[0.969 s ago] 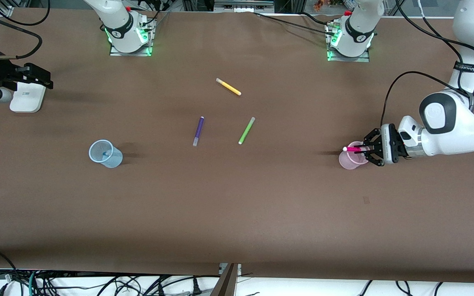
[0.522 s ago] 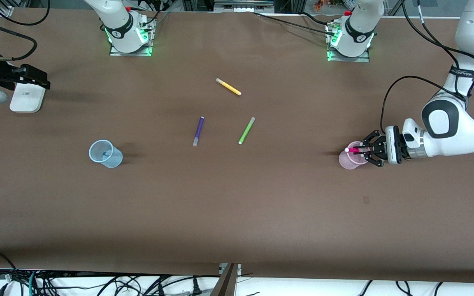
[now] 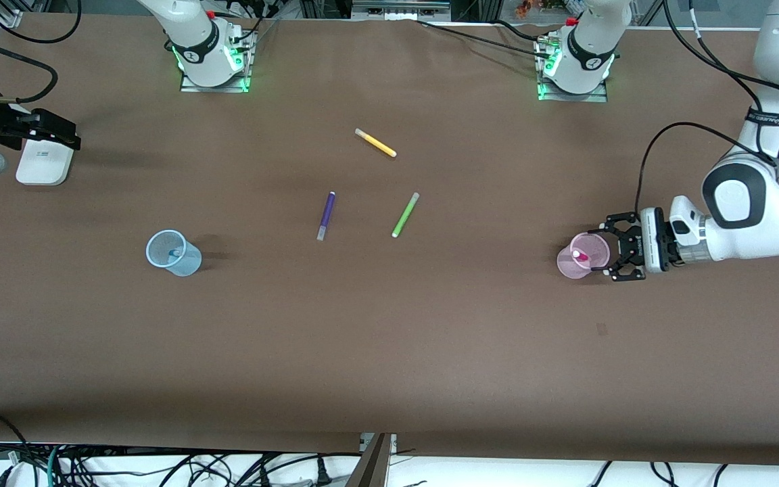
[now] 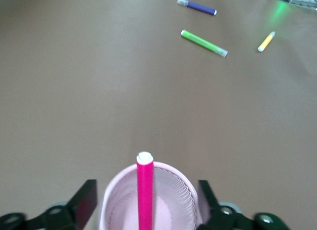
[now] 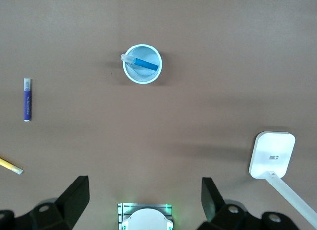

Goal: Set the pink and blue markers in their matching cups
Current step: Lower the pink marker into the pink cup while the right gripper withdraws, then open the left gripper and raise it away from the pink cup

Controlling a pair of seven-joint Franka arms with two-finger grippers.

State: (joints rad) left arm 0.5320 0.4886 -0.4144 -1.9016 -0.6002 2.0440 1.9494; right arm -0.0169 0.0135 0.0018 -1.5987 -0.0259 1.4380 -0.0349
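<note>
Pink marker (image 3: 579,256): stands in the pink cup (image 3: 573,265), leaning on its rim with the pale tip up; long axis close to upright in the left wrist view (image 4: 145,190).
Pink cup: upright on the counter (image 3: 389,352) at the left arm's end, about 3 o'clock from the counter's middle in the front view.
Left claw (image 3: 611,253): fingers spread wide and holding nothing, beside the pink cup on the side toward the left arm's end; in the left wrist view the fingers flank the cup with a gap each side.
Key relation: the marker lies straight ahead of the left claw along its reach, at about 9 o'clock from it in the front view; both fingers look clear of marker and rim, so a straight pull-back should not snag.
Blue marker (image 5: 141,63): slanted inside the blue cup (image 3: 174,253), greyish tip on the rim.
Blue cup: at the right arm's end, about 9 o'clock from the counter's middle.
Right claw (image 5: 143,203): parted and empty, high over the right arm's end; this arm waits.
Other markers: purple marker (image 3: 325,215), green marker (image 3: 405,214) and yellow marker (image 3: 375,143) lie flat mid-counter.
Progress: both placements look complete.
</note>
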